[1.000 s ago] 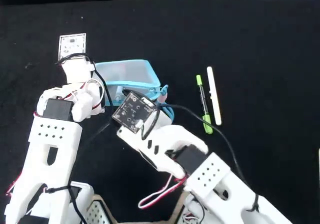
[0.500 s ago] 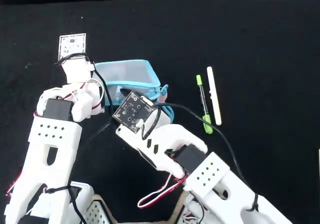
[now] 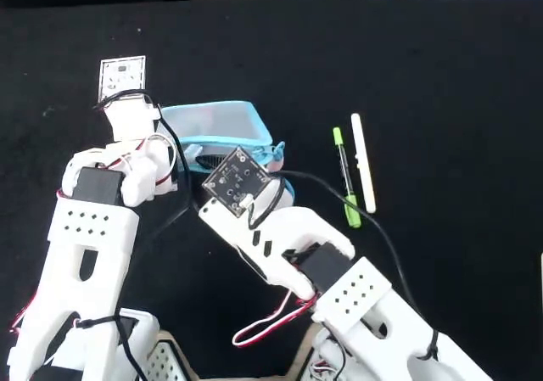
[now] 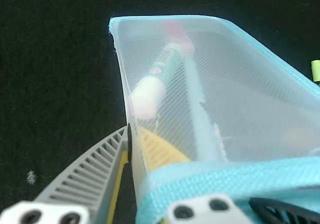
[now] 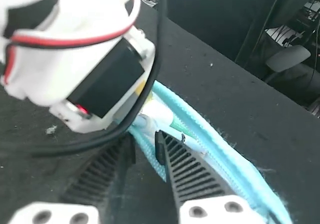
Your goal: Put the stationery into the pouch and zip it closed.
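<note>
A translucent pouch [image 3: 216, 125] with light blue trim lies left of the table's middle. In the left wrist view the pouch [image 4: 225, 99] holds a green pen [image 4: 170, 64] and a white-capped item [image 4: 146, 97]. My left gripper [image 4: 129, 134] is shut on the pouch's side wall, with a grey finger outside and a yellow one inside. My right gripper [image 5: 145, 139] is shut on the pouch's blue zip edge [image 5: 200, 134], close beside the left arm's wrist [image 5: 90, 69]. To the right of the pouch, a green pen [image 3: 345, 177] and a white pen [image 3: 363, 162] lie side by side on the cloth.
A black cloth [image 3: 441, 84] covers the table. A small white camera board sits on the left arm's wrist. The right arm's cable [image 3: 373, 228] runs beside the green pen's near end. Open cloth stretches right of the pens.
The right arm's gripper has closed. The left arm and both pens have stayed put.
</note>
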Robot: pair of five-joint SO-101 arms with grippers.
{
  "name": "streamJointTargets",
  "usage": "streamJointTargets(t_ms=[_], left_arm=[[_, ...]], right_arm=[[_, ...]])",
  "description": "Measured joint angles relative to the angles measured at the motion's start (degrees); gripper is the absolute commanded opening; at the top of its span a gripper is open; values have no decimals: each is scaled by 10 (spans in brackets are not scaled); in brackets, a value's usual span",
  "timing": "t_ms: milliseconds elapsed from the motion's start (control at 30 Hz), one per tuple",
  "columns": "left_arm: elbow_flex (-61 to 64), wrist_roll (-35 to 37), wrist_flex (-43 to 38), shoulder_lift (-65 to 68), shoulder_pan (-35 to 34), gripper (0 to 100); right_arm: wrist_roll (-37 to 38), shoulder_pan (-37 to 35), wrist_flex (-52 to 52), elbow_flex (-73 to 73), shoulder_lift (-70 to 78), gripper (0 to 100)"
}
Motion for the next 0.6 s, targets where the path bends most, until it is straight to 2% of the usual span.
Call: streamJointTargets(t_ms=[167, 433, 600], left_arm=[[0, 0, 0, 0, 0, 30], [0, 0, 0, -2, 0, 30], [0, -33, 0, -2, 0, 30]], right_arm=[[-7, 0, 0, 0, 0, 161], [-9, -23, 25, 0, -21, 162], [-10, -20, 103, 0, -105, 162]])
